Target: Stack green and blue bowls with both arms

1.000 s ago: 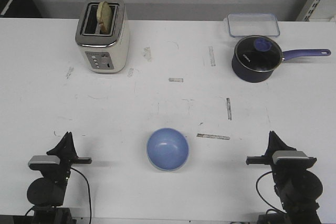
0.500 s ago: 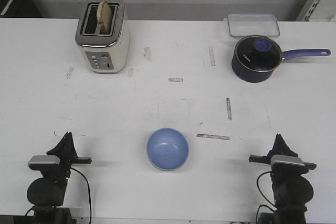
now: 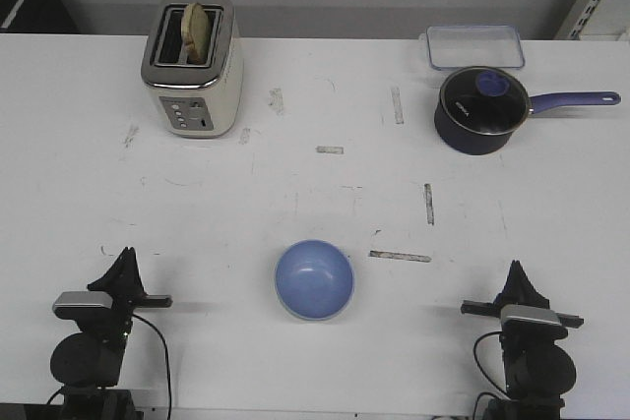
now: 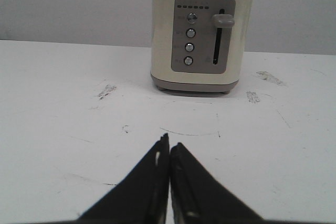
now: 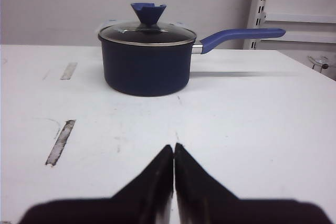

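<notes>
Near the front edge of the white table (image 3: pixel 315 194), between the two arms, sits the blue bowl (image 3: pixel 314 279), upright and open side up, with a pale rim showing around its lower edge; whether that rim belongs to a green bowl underneath cannot be told from the front view. No gripper touches it. The left gripper (image 3: pixel 126 268) sits low at the front left corner, well apart from the bowl, and the left wrist view shows its two black fingers (image 4: pixel 147 182) pressed together tip to tip with nothing between them. The right gripper (image 3: pixel 519 282) sits at the front right corner, also well clear of the bowl, and in the right wrist view its fingers (image 5: pixel 152 179) likewise meet at a point, closed on nothing. At the far left of the table stands a cream toaster (image 3: pixel 193 66) with a slice of bread (image 3: pixel 196 30) standing in one slot. At the far right a dark blue saucepan (image 3: pixel 480 109) with a glass lid and long handle sits just in front of a clear rectangular container (image 3: pixel 474 46). Scuffs and short tape marks are scattered over the tabletop.
</notes>
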